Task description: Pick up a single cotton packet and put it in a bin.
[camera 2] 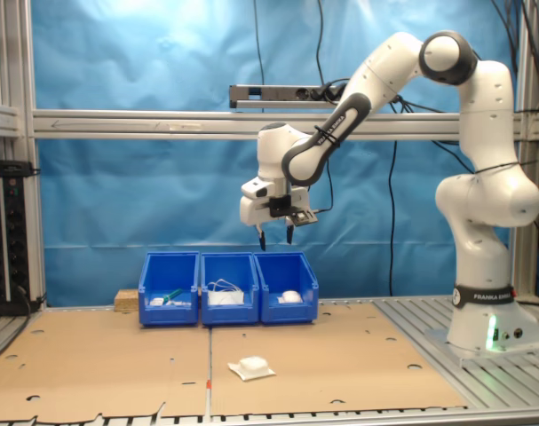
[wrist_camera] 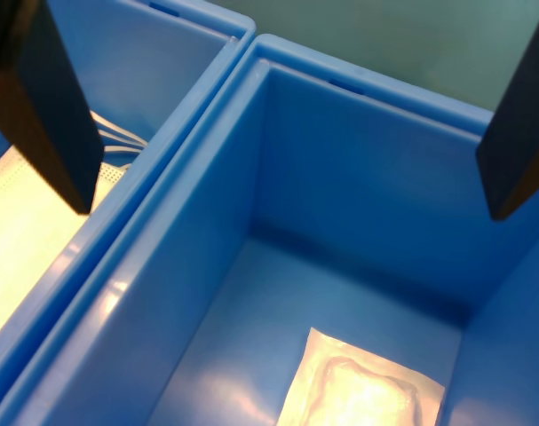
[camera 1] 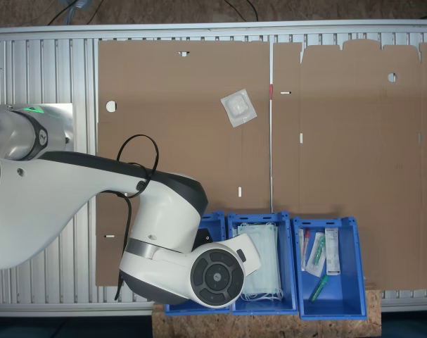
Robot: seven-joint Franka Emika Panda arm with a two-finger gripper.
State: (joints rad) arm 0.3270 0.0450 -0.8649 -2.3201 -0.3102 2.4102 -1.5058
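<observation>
My gripper [camera 2: 275, 238] hangs open above the blue bin [camera 2: 289, 311] at the second exterior view's right end of the row, with nothing between its fingers. In the wrist view the dark fingers [wrist_camera: 47, 115] frame that bin [wrist_camera: 340, 177] from above. One cotton packet [wrist_camera: 362, 390] lies flat on the bin's floor and shows as a white patch [camera 2: 290, 295] in the second exterior view. Another cotton packet [camera 1: 239, 108] [camera 2: 251, 366] lies on the cardboard, apart from the bins. In the first exterior view my arm covers most of the bin [camera 1: 212, 224].
The middle bin [camera 1: 231, 224] [camera 2: 227, 311] holds pale green masks [camera 1: 262, 260]. The third bin [camera 1: 354, 282] [camera 2: 170, 311] holds wrapped syringes and a green item [camera 1: 319, 287]. Flat cardboard [camera 1: 185, 127] covers the table; an aluminium frame surrounds it.
</observation>
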